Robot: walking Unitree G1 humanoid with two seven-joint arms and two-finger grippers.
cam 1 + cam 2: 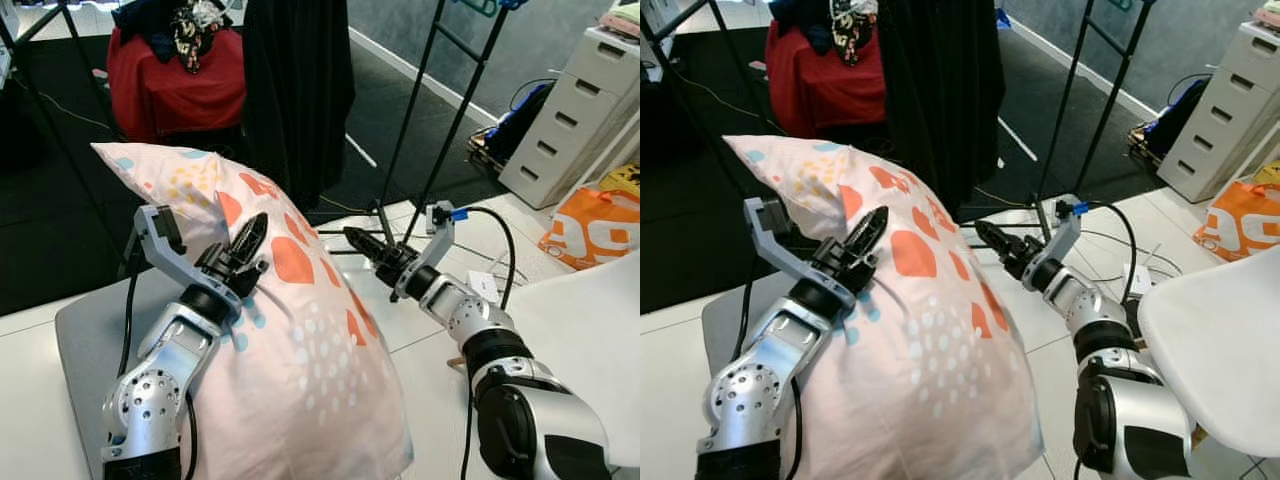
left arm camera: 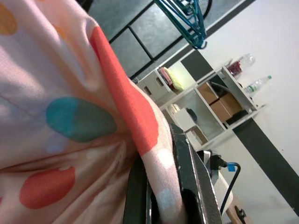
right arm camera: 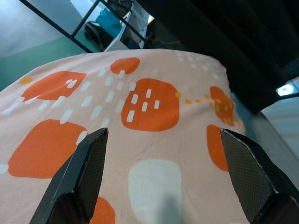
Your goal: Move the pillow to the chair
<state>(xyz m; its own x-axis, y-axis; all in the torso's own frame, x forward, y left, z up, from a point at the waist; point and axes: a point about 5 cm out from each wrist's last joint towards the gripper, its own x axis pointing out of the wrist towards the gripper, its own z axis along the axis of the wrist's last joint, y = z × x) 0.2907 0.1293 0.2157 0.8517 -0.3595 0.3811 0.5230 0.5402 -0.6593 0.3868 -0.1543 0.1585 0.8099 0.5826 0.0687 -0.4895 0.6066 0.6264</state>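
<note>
Dark carpet [image 1: 60, 200] covers the far part of the room, giving way to white floor tiles [image 1: 30, 400] nearer the robot, with a red-draped seat piled with clothes [image 1: 175, 75], a black garment hanging from a black metal rack [image 1: 295, 90], a white chest of drawers [image 1: 575, 110] and an orange bag [image 1: 595, 225] beyond. Held up in front of the robot is a large pale pink fabric pillow printed with orange, teal and white spots [image 1: 300, 350], above a grey mat [image 1: 90, 330] on the tiles. On the pillow's left side, the left gripper [image 1: 245, 250] is clenched on a fold of the cover; the left wrist view shows its black fingers [image 2: 187, 186] pinching the cloth between them. At the pillow's right side, the right gripper [image 1: 365, 245] has its fingers [image 3: 81, 172] spread wide apart, with the orange-spotted surface close before them and nothing gripped. A smooth white chair seat [image 1: 1215, 350] stands just to the robot's right, near the right arm and apart from the pillow.
</note>
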